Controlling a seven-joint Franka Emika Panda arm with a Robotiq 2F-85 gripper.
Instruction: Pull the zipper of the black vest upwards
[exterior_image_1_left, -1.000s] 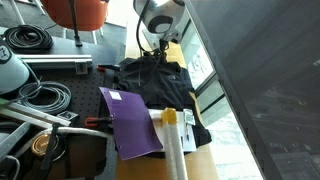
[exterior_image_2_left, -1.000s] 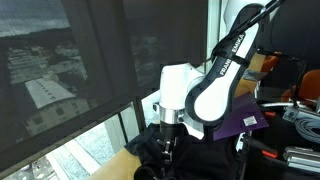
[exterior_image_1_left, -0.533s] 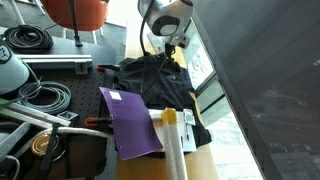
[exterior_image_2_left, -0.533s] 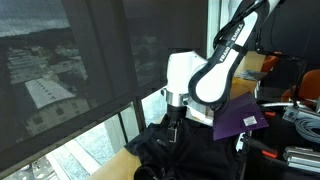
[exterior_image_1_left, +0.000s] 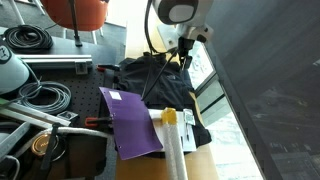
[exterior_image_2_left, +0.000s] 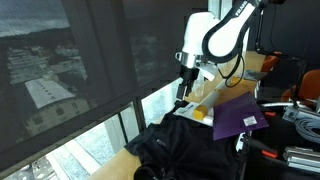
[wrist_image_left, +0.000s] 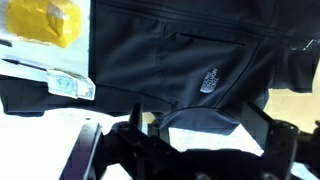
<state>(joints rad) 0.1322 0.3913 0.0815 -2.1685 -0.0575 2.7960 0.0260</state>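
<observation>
The black vest (exterior_image_1_left: 158, 86) lies rumpled on the table, seen in both exterior views, and as a dark mound (exterior_image_2_left: 186, 146) below the arm. My gripper (exterior_image_1_left: 186, 52) hangs in the air well above it, toward the window side, and is also seen high over the fabric (exterior_image_2_left: 187, 84). In the wrist view the gripper (wrist_image_left: 200, 128) is open, its dark fingers (wrist_image_left: 135, 128) wide apart with nothing between them. The vest (wrist_image_left: 170, 55) fills that view, showing a small pale logo (wrist_image_left: 208, 78). The zipper of a pocket shows above the logo.
A purple sheet (exterior_image_1_left: 131, 121) lies partly on the vest's near side, with a yellow-topped roll (exterior_image_1_left: 172, 130) beside it. Coiled black cables (exterior_image_1_left: 30, 40) and metal gear crowd one side. A window with a blind (exterior_image_2_left: 70, 70) runs along the table edge. A yellow object (wrist_image_left: 45, 22) lies past the vest.
The gripper has opened and lifted off the vest, rising well clear of it and shifting toward the window. The vest stays on the table.
</observation>
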